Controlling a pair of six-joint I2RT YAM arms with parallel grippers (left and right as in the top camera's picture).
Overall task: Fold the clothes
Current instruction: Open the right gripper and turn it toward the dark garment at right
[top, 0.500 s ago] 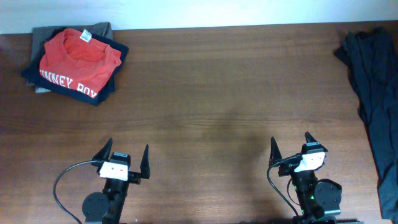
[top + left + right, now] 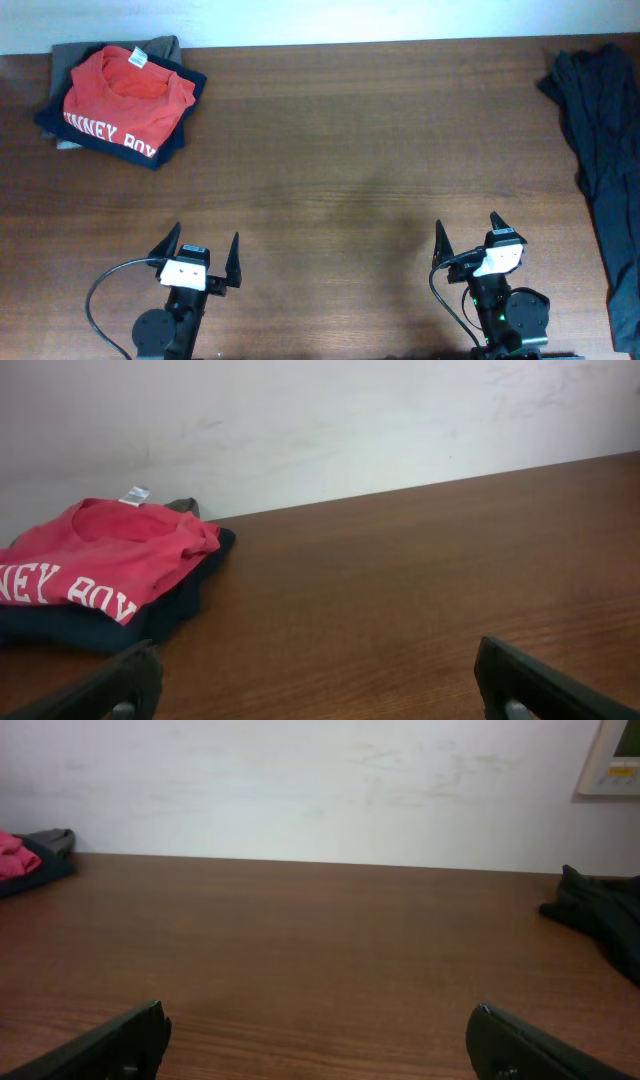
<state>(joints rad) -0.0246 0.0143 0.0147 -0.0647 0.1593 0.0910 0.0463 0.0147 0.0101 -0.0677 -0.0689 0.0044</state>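
So the left pincer (image 2: 203, 250) and right pincer (image 2: 467, 228) are wide open, empty. The folded stack (image 2: 125, 95) sits far left for room; dark clothes (image 2: 600, 150) wait right, likely next.

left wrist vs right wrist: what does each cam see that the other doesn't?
Left wrist only: most of the folded red shirt, with its white lettering and neck tag, lying on a navy garment. Right wrist only: the loose black clothes at far right and a pale wall panel. Both: the brown table, the white wall, and the folded pile, though the right wrist catches only its edge at far left.
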